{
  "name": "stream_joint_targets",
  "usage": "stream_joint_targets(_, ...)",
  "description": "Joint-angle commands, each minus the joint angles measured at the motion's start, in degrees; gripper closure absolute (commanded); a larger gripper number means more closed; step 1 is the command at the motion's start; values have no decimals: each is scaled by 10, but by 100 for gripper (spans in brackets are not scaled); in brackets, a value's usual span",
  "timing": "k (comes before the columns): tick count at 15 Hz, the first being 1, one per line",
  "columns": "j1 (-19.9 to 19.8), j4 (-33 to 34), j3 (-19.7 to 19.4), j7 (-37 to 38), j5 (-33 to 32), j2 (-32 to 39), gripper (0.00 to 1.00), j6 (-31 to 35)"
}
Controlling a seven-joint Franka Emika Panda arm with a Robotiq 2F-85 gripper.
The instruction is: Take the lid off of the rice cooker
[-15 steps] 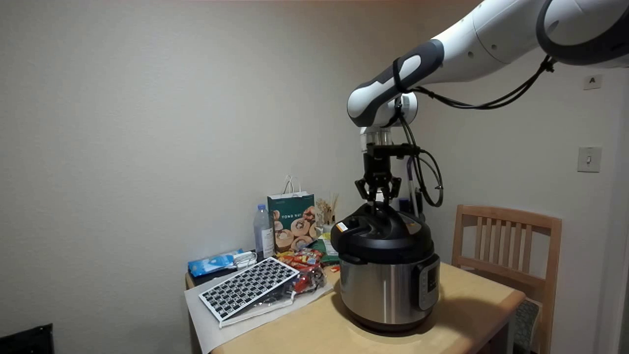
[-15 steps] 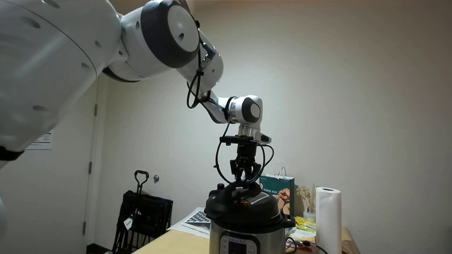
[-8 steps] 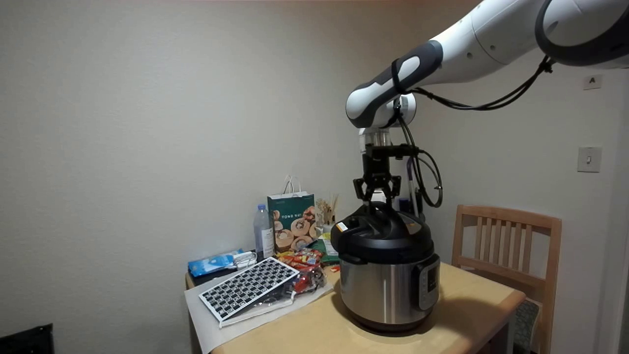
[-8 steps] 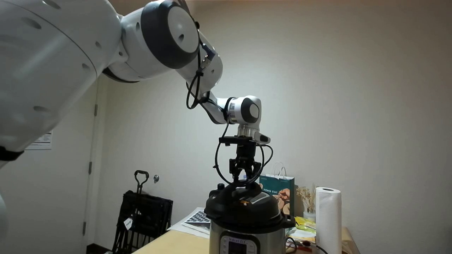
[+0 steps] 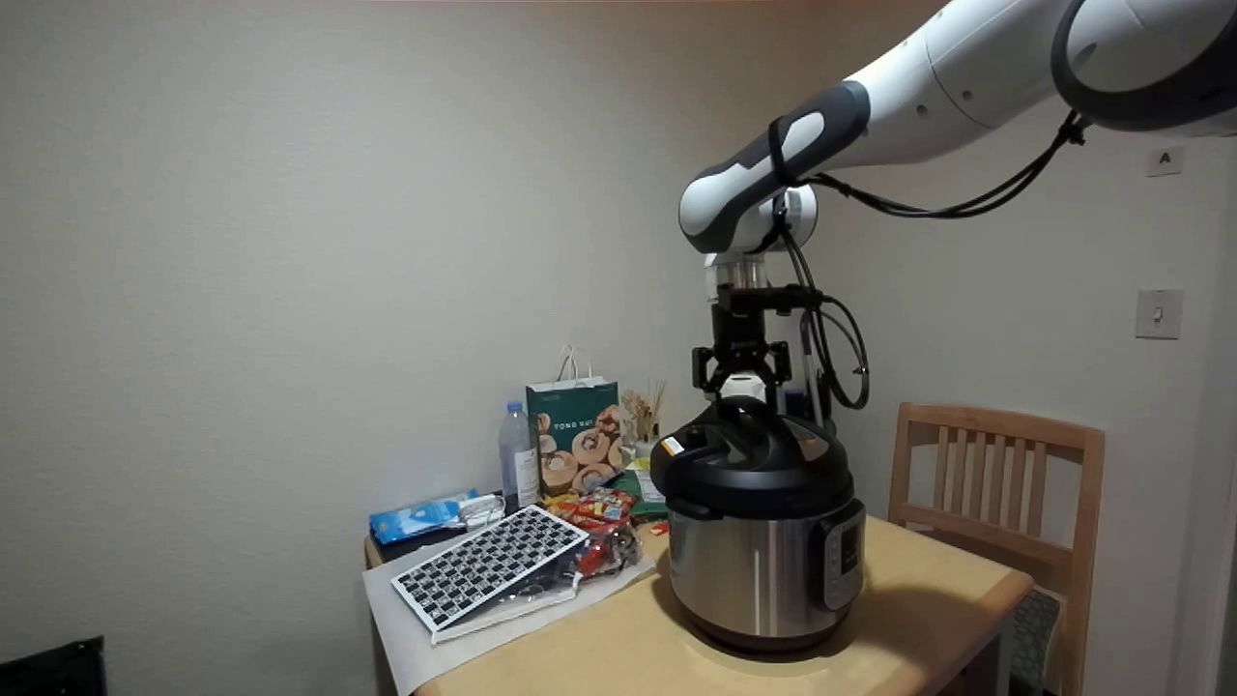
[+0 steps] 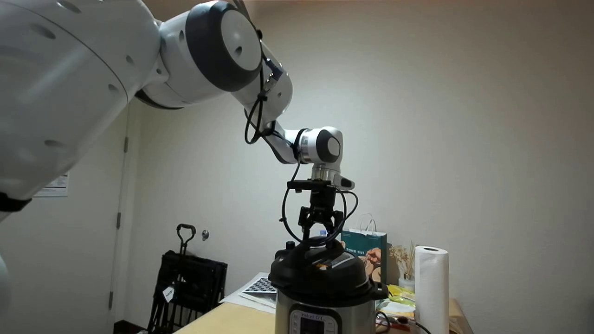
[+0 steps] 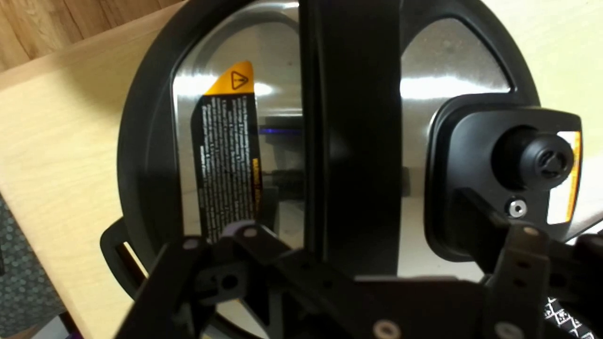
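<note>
On a pale wooden table (image 5: 599, 657), in an exterior view, stands a squat cylindrical stainless-steel rice cooker (image 5: 739, 580) with a black rim and base, and a round black domed lid (image 5: 754, 478) sits on top of it. Just above the lid's arched black handle (image 5: 759, 418), a black two-fingered gripper (image 5: 743, 399) points straight down from a white and grey robot arm (image 5: 928, 106), its fingers (image 5: 777, 372) spread apart. Toward the left of that view, a black-and-white checkered flat board (image 5: 490, 570) lies over a white sheet of paper (image 5: 406, 643), with a blue-capped plastic bottle (image 5: 518, 454) and a green paper bag (image 5: 578, 440) behind it.

In an exterior view the cooker's dark-framed control panel (image 6: 311, 321) faces out, the lid sits level on the cooker, and the fingers are close to the handle; whether they touch it I cannot tell. An upright white roll of paper towels (image 6: 431, 290) stands on the table beside a vase of dried tan stems (image 6: 404, 260).

In the wrist view the lid fills the middle, seen from above, its handle a thick black bar between the two spread fingers, with a gap showing on either side of it. A black warning label with an orange corner (image 7: 228, 160) lies on one side of the handle, a round black knob (image 7: 546, 160) on the other
</note>
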Motion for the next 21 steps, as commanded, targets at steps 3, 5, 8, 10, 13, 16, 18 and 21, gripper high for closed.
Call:
stream_joint_targets(3, -4, 7, 4, -4, 4, 8, 0, -6)
stream_joint_targets(5, -5, 7, 5, -6, 5, 9, 0, -6)
stream_joint_targets(8, -7, 10, 6, -8, 11, 11, 32, -6)
stream_joint_targets(10, -7, 12, 6, -8, 9, 13, 46, -7)
stream_joint_targets(13, -6, 15, 5, -8, 7, 14, 66, -9)
stream_joint_targets(16, -9, 17, 2, -6, 5, 11, 84, -16)
stream_joint_targets(18, -4, 8, -1, -1, -4, 1, 87, -13)
stream_joint_targets(21, -2, 11, -2, 4, -13, 0, 39, -20)
